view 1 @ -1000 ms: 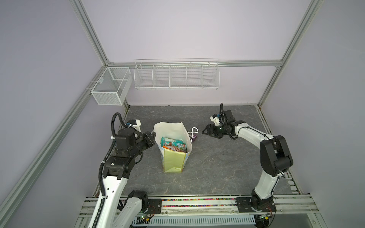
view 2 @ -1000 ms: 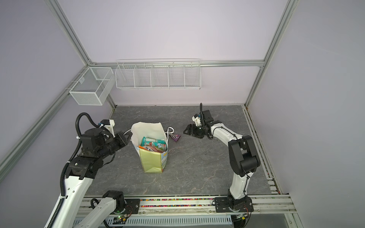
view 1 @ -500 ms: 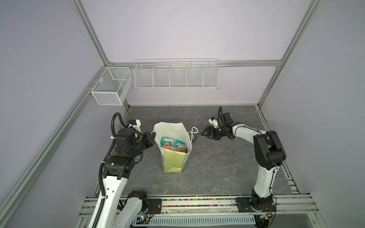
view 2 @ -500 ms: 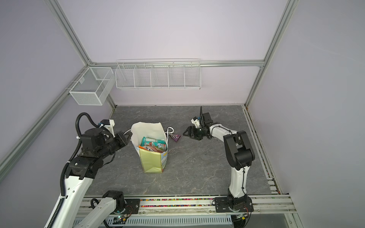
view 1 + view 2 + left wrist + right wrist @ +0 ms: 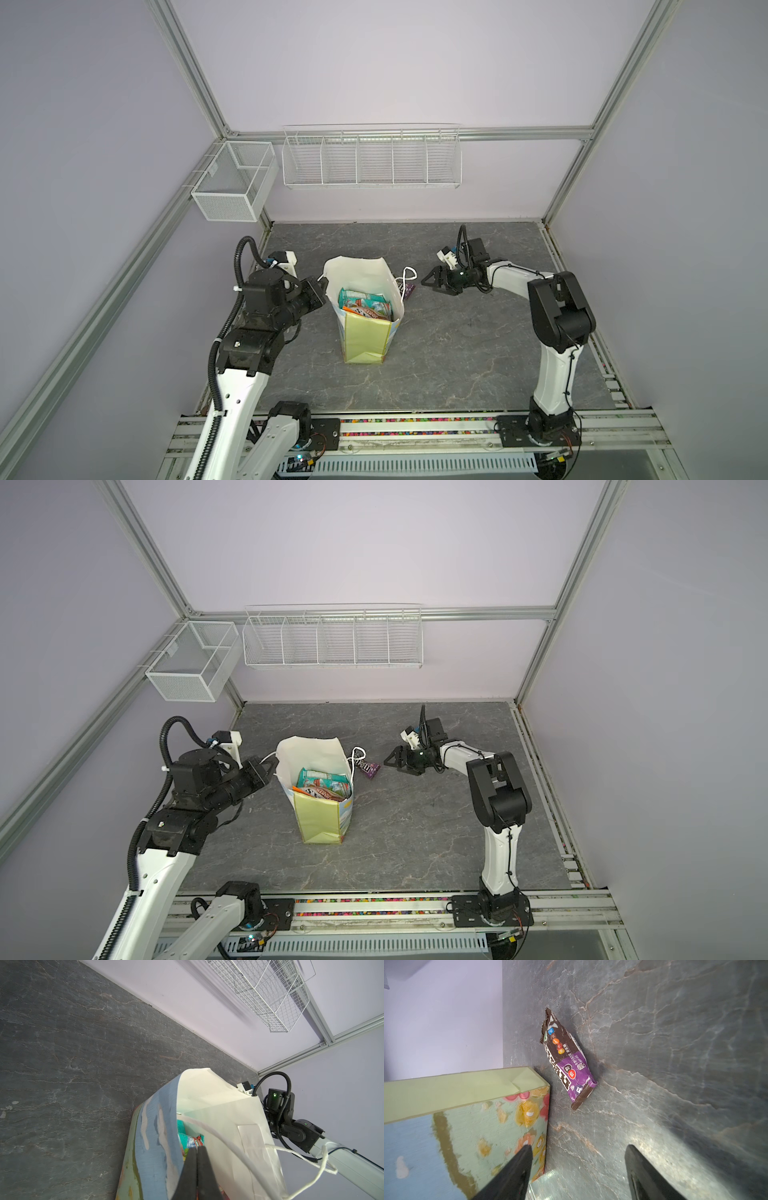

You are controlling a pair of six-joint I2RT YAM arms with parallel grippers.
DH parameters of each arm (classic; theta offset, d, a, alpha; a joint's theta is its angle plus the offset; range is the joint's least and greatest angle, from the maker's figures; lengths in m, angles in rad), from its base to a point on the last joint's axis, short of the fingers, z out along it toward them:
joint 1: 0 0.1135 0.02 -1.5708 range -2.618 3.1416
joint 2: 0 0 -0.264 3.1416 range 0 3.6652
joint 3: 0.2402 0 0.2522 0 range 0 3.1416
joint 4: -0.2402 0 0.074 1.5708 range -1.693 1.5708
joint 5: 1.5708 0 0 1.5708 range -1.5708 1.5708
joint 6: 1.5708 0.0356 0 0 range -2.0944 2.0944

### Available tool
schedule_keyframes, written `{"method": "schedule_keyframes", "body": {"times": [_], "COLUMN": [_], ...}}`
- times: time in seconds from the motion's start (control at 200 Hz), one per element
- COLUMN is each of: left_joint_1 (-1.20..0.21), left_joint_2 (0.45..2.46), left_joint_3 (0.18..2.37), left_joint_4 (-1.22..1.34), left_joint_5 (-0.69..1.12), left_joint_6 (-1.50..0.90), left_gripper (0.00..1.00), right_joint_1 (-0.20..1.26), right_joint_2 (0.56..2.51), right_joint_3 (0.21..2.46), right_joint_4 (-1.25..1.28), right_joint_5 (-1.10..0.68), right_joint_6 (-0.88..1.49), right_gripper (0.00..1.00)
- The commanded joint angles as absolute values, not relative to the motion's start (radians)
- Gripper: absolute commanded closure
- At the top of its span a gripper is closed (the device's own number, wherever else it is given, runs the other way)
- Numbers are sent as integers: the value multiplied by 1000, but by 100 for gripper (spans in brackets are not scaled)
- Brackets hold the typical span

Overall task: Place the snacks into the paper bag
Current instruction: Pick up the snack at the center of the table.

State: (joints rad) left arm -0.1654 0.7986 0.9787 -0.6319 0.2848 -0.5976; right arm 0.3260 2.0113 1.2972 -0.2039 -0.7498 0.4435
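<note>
Now L gripper pressed together at paper bag; R gripper spread near M&M's pack.

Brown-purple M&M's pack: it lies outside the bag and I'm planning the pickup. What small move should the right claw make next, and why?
Probably ease the right claw forward until its open jaws straddle the glossy brown-purple M&M's pack. It lies on the grey table beside the flower-printed paper bag, just ahead of the empty claw.
</note>
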Motion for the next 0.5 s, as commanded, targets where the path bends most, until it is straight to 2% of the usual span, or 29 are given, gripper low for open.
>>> {"method": "schedule_keyframes", "body": {"times": [0.0, 0.495], "left_joint_1": [-166, -165], "left_joint_2": [798, 798], "left_joint_3": [1012, 1007], "left_joint_4": [-595, -585], "left_joint_5": [276, 275], "left_joint_6": [-594, -604], "left_gripper": [100, 100], "right_joint_1": [323, 321], "right_joint_2": [2040, 2074], "right_joint_3": [1312, 1295], "right_joint_4": [-159, -46], "right_joint_5": [-791, -823], "right_joint_6": [431, 483], "right_gripper": [28, 29]}}
